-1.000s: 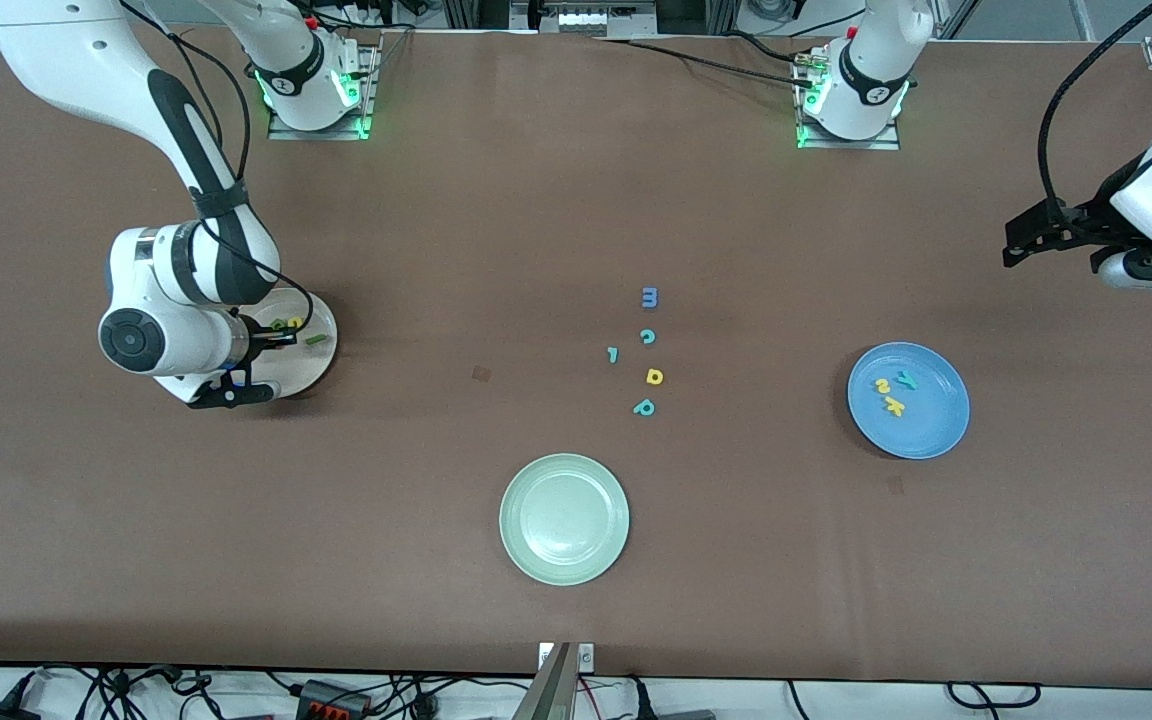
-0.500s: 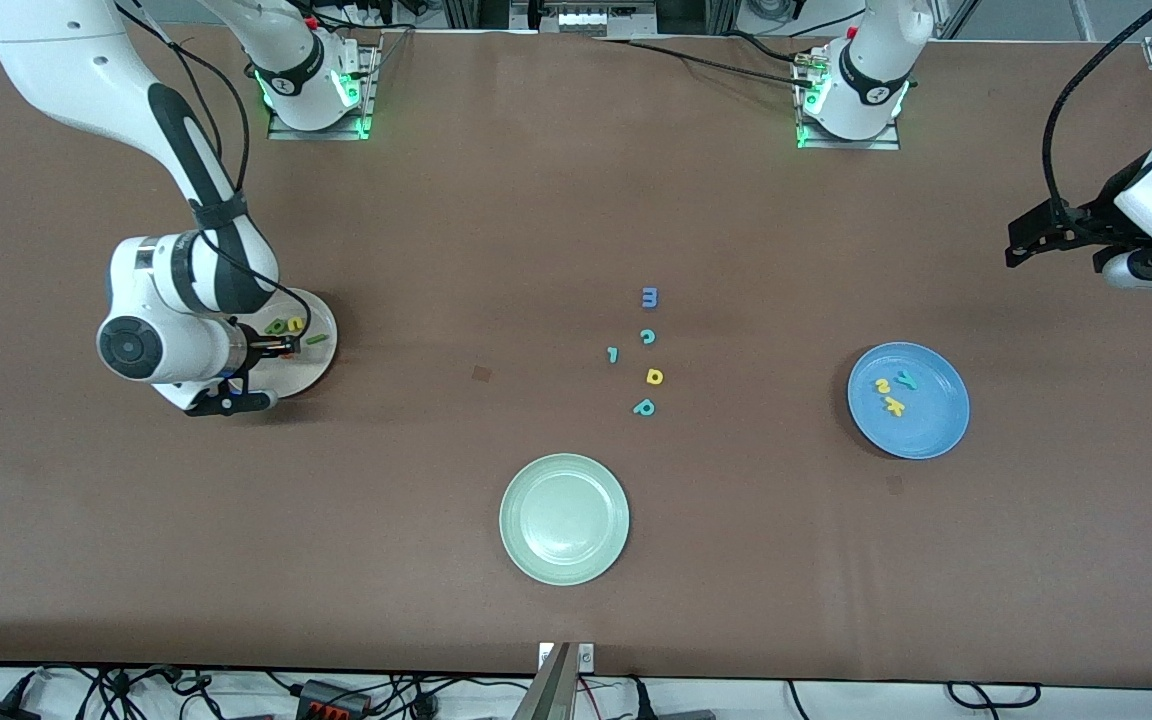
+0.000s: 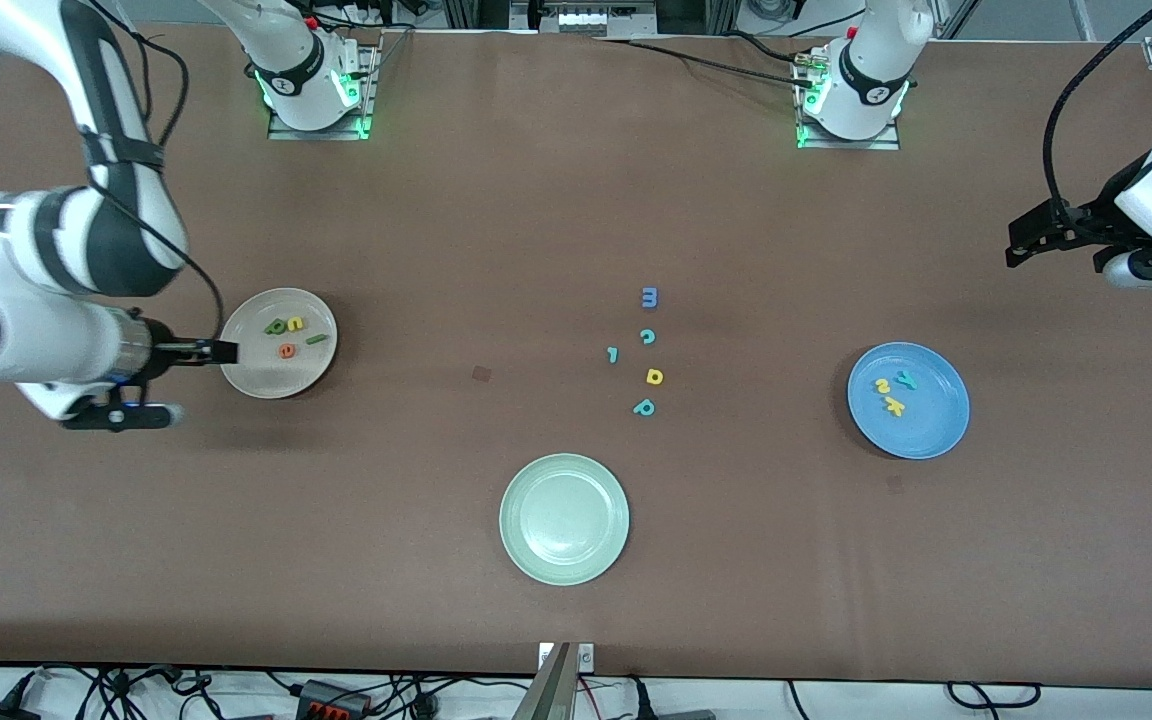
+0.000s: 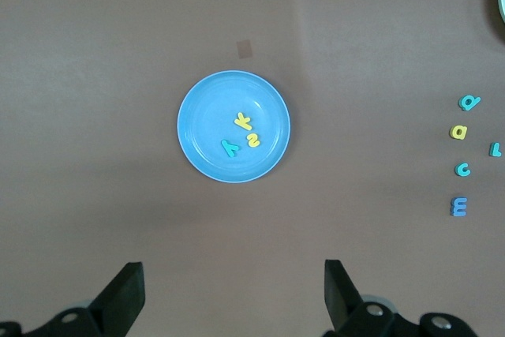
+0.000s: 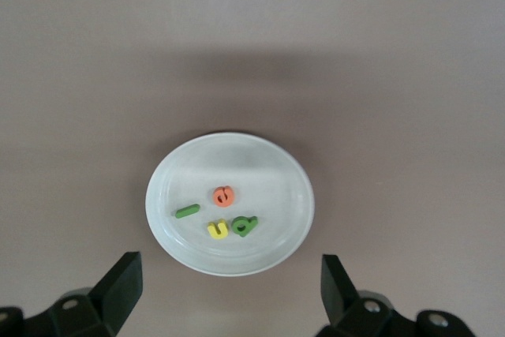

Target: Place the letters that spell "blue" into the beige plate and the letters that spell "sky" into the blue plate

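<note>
- right gripper (image 3: 211, 351) hangs over the table at the right arm's end, tips over the rim of the beige plate (image 3: 311, 370); fingers (image 5: 120, 283) spread wide, nothing between them.
- beige plate holds all four "blue" letters: green b (image 3: 275, 325), yellow u (image 3: 294, 323), green l (image 3: 316, 340), orange e (image 3: 286, 351) — all lying flat.
- loose pile mid-table, not ours: blue m (image 3: 649, 297), teal c (image 3: 647, 337), teal small stroke (image 3: 613, 354), yellow a/d-shaped letter (image 3: 654, 376), teal p (image 3: 644, 407); green plate (image 3: 564, 518) nearer the camera.
- blue plate (image 3: 936, 430) toward the left arm's end holds yellow s (image 3: 882, 385), teal y (image 3: 905, 379), yellow k (image 3: 894, 406).
- left gripper (image 3: 1021, 245) waits over bare table at that end, fingers (image 4: 122, 297) apart, empty.
- we judge both words sorted — task looks done.
- handling: we'd guess the letters are light, soft foam, thin; pinch across a stroke from above, gently, since they'd squash or flick away.
</note>
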`<action>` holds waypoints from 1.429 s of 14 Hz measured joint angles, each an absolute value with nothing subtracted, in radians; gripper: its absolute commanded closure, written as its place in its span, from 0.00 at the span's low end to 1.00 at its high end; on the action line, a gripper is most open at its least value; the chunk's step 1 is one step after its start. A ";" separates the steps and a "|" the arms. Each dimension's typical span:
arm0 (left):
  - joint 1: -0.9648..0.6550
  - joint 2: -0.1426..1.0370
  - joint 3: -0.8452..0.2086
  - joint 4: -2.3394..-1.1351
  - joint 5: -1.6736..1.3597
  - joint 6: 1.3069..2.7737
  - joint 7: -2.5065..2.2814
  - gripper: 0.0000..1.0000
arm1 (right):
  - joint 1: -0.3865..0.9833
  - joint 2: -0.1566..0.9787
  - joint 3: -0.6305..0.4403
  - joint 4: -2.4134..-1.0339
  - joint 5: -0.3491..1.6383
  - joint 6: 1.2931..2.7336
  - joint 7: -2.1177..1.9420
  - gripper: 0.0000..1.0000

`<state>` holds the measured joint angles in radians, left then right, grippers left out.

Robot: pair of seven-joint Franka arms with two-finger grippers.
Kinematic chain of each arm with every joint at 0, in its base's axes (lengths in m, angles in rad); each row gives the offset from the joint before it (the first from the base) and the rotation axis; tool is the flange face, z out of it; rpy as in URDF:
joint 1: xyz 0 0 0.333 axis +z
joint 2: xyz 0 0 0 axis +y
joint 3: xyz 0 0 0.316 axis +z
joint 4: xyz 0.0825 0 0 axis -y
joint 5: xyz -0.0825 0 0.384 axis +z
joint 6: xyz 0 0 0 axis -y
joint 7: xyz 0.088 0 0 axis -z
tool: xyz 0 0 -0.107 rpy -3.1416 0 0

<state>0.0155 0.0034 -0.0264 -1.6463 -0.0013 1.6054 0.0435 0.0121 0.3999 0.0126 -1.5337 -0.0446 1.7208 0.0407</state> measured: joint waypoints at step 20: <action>0.013 0.003 -0.030 -1.642 -0.001 1.605 0.044 0.00 | -0.076 0.192 0.012 -1.369 -0.040 1.546 0.024 0.00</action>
